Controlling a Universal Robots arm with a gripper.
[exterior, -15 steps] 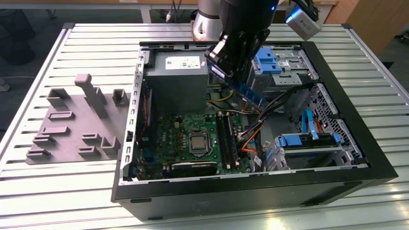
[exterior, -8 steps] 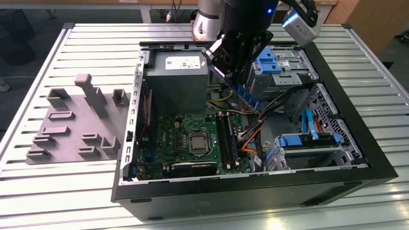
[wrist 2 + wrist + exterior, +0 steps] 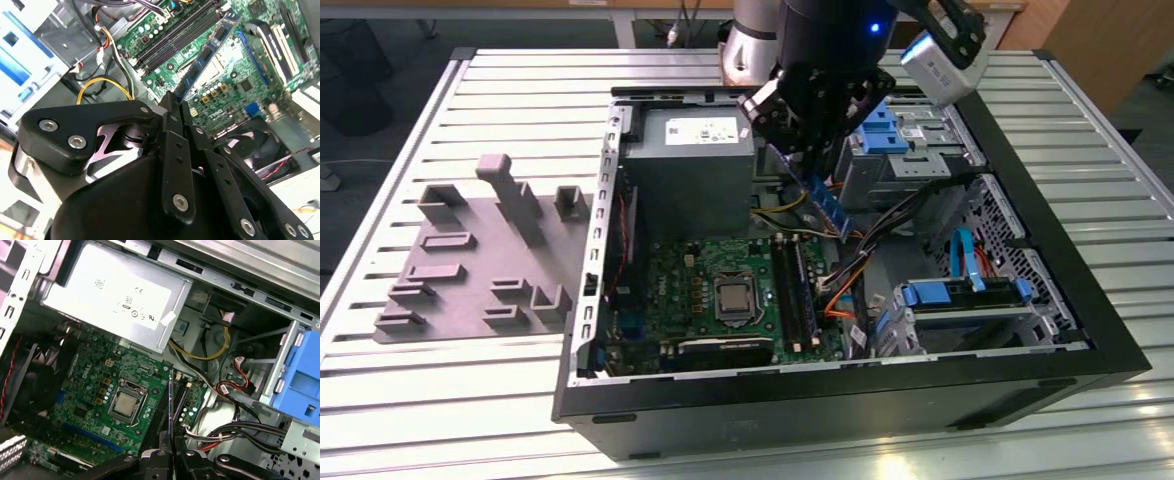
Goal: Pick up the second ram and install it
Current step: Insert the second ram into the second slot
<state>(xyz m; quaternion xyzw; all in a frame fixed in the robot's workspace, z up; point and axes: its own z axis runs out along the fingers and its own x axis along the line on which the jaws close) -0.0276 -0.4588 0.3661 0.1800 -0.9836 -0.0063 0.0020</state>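
Already the gripper is clenched on the second ram, holding the blue stick by one end in the air above the open computer case, so the pick-up looks done. Below it, in the first wrist view, the stick is seen edge-on over the black memory slots beside the processor socket on the motherboard. To my eye it is not seated yet, so the installing is left.
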